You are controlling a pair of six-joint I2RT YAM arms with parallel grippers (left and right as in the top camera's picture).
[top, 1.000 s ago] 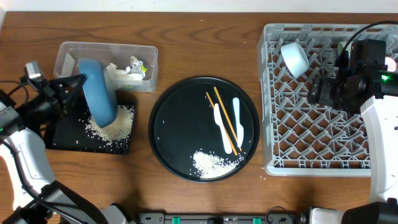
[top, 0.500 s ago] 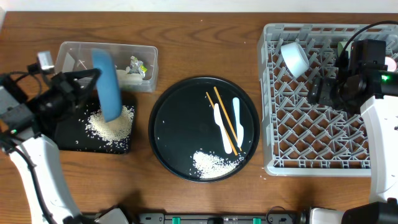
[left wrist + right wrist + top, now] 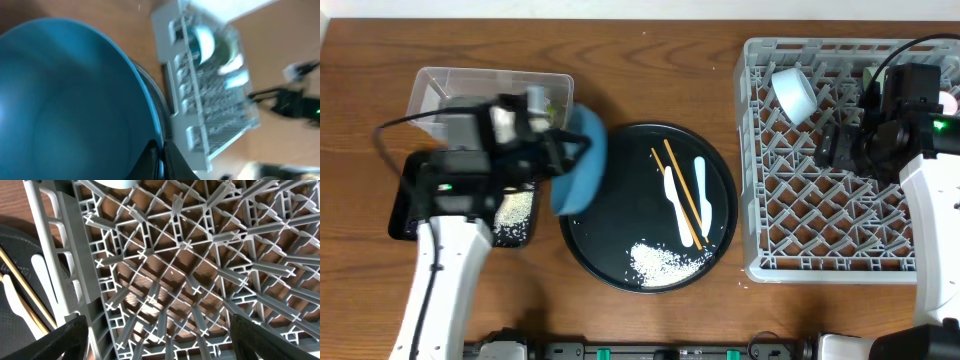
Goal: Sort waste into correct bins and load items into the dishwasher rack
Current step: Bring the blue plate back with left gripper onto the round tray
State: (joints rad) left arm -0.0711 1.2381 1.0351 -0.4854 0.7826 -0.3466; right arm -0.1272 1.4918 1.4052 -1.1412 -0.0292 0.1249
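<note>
You have one blue bowl [image 3: 582, 165]. Your left gripper [image 3: 160, 160] is clenched on its rim, and the bowl hangs on edge over the left rim of the round tray [image 3: 610, 200]. On this tray lie two chopsticks [image 3: 678, 190], two pieces of white cutlery [image 3: 701, 195] and one heap of rice [image 3: 658, 262]. Left of the round tray you see two bins: one clear tub [image 3: 440, 85] and one black tray [image 3: 405, 220], which carries a second heap of rice [image 3: 515, 212]. Right of the round tray stands one rack [image 3: 752, 150], with one white bowl [image 3: 794, 92] near its far left corner. Your right gripper [image 3: 160, 345] hangs over the rack floor with its jaws wide, grasping nothing. Everything stands on a brown wooden tabletop [image 3: 640, 80]. A pale strip of wall [image 3: 620, 8] runs along its far edge.
</note>
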